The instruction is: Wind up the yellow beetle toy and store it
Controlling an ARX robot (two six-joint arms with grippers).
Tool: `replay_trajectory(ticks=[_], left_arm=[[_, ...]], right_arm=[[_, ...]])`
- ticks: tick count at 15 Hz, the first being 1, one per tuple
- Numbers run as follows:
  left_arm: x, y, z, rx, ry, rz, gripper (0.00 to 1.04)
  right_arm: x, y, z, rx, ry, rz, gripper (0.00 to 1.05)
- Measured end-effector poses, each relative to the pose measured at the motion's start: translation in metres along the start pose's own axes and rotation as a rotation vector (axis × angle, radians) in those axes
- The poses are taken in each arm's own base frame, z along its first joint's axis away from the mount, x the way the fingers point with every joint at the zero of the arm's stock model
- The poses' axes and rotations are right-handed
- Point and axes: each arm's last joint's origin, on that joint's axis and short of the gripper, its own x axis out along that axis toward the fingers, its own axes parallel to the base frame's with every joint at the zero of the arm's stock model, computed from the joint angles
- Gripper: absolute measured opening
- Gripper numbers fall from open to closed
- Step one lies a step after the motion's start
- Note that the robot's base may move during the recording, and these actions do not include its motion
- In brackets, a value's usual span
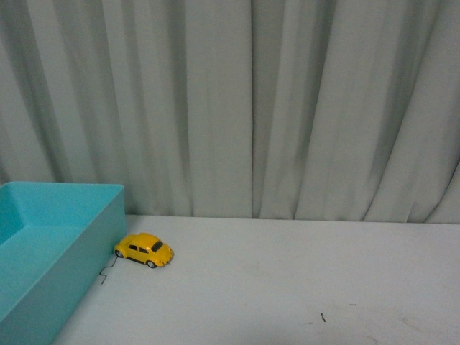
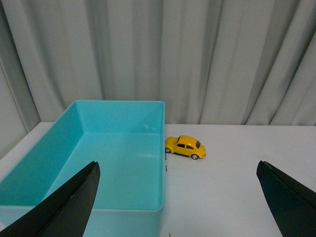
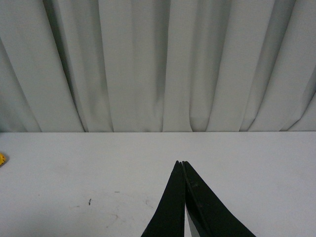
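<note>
Background: a pale grey curtain hangs in long folds behind a white table.
Toy: the yellow beetle toy stands on its wheels on the table, outside the box, at the left part of the front view.
Toy and box: one end of the toy is just beside the outer wall of the turquoise box, near its far corner. I cannot tell if they touch.
Left gripper: the left gripper has its dark fingers wide apart and holds nothing. The box and the toy show between them, further away.
Right gripper: the right gripper has its jaws closed together, above bare table, well apart from the toy.
Marks: a few small dark marks are on the table.
</note>
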Motion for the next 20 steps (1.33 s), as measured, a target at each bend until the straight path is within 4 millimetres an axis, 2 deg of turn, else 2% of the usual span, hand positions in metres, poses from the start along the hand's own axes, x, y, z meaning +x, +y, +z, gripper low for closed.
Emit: replay_trajectory(ticks=[4,14,16,19,20], left_arm=[[0.000,0.000,0.000,0.000,0.000,0.000,0.98],[0.000,0.000,0.000,0.000,0.000,0.000,0.98],[0.000,0.000,0.000,0.000,0.000,0.001,0.98],[0.000,0.000,0.000,0.000,0.000,0.000,0.98],[0.000,0.000,0.000,0.000,0.000,0.000,0.98]], right_arm=[[-0.011,0.000,0.002,0.000,-0.009,-0.001,0.02],[-0.023,0.000,0.002,0.000,-0.008,0.000,0.02],[-0.033,0.000,-0.003,0.000,0.019,0.000,0.02],[-0.034,0.000,-0.001,0.000,-0.001,-0.001,0.02],[-0.034,0.000,-0.001,0.000,0.000,-0.001,0.08]])
